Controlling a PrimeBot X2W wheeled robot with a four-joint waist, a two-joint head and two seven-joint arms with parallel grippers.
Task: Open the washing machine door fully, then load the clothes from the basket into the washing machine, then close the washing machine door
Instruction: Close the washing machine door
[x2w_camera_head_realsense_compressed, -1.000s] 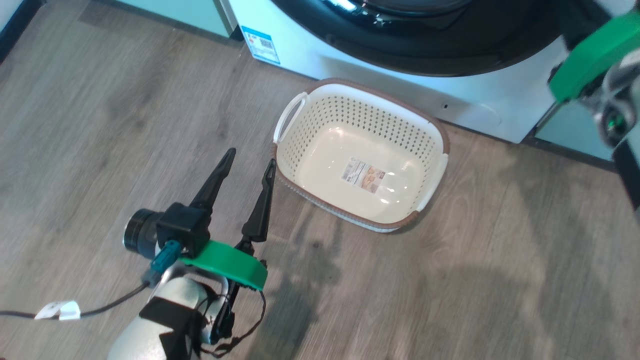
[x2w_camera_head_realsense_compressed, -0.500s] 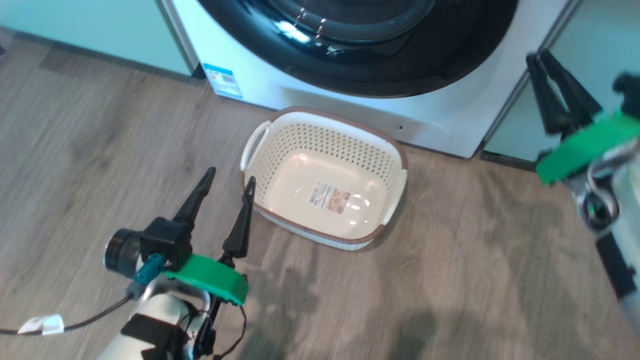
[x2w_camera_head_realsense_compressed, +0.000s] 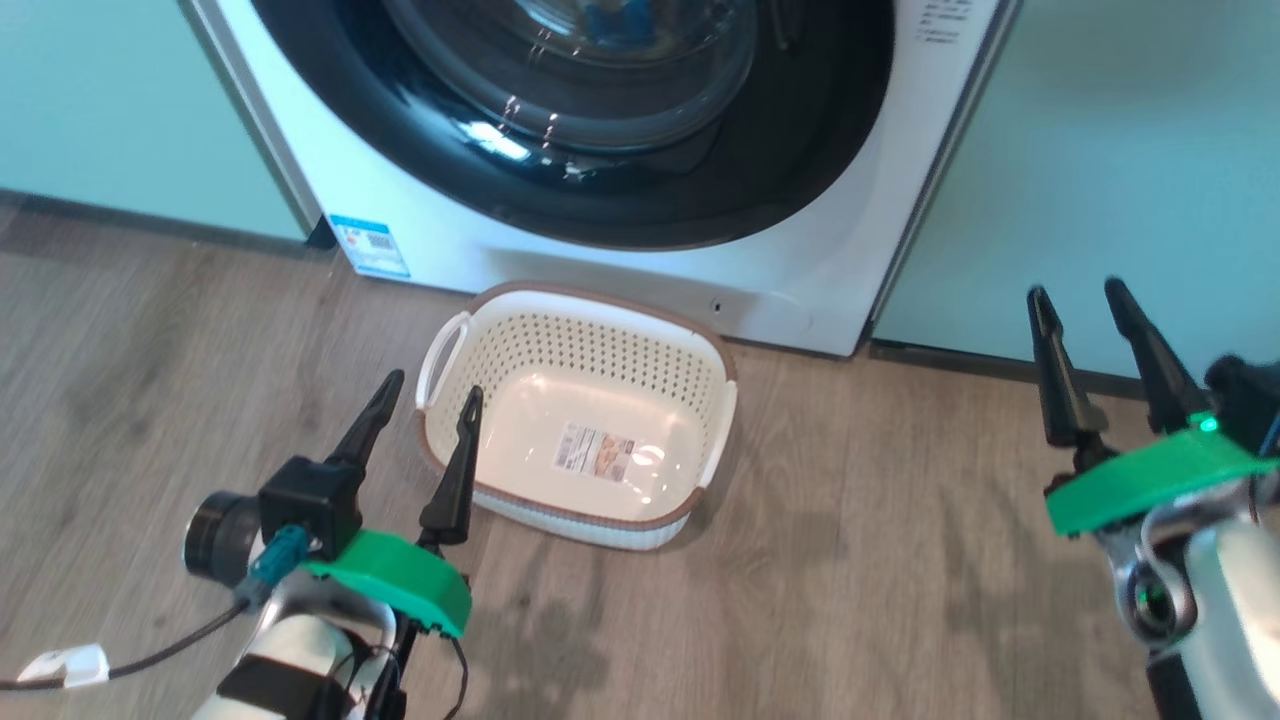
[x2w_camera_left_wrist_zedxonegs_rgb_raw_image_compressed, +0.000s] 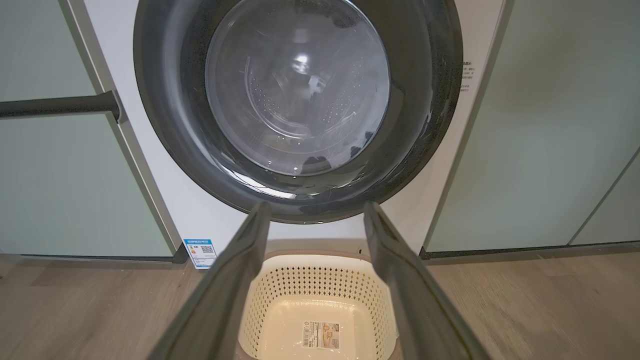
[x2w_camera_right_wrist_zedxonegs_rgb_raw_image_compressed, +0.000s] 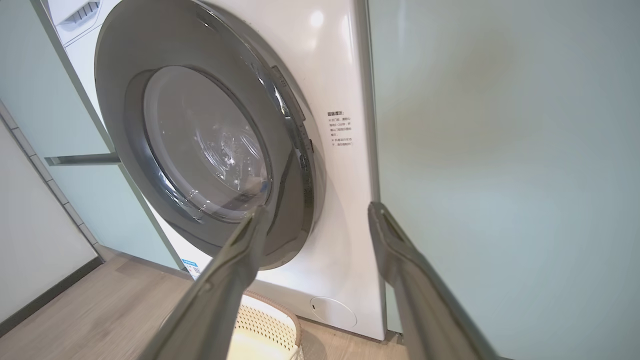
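Left tool (x2w_camera_head_realsense_compressed: 435, 384) and right tool (x2w_camera_head_realsense_compressed: 1074, 288) both stand spread and empty, the left just beside the basket (x2w_camera_head_realsense_compressed: 590, 345) (bare inside). Washing machine door (x2w_camera_head_realsense_compressed: 820, 130) looks seated flush on the washing machine (x2w_camera_head_realsense_compressed: 450, 250); press its black rim to confirm latching, never the glass.

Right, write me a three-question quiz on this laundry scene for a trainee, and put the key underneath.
1. True or false: the basket is full.
2. Pick one. The washing machine door is: A) shut against the machine, B) swung wide open, C) taken off.
3. Fill the gap: the left pincer and the right pincer both stand ____, holding nothing.

Key
1. False: it is bare inside except for the sticker on its base.
2. A.
3. open.
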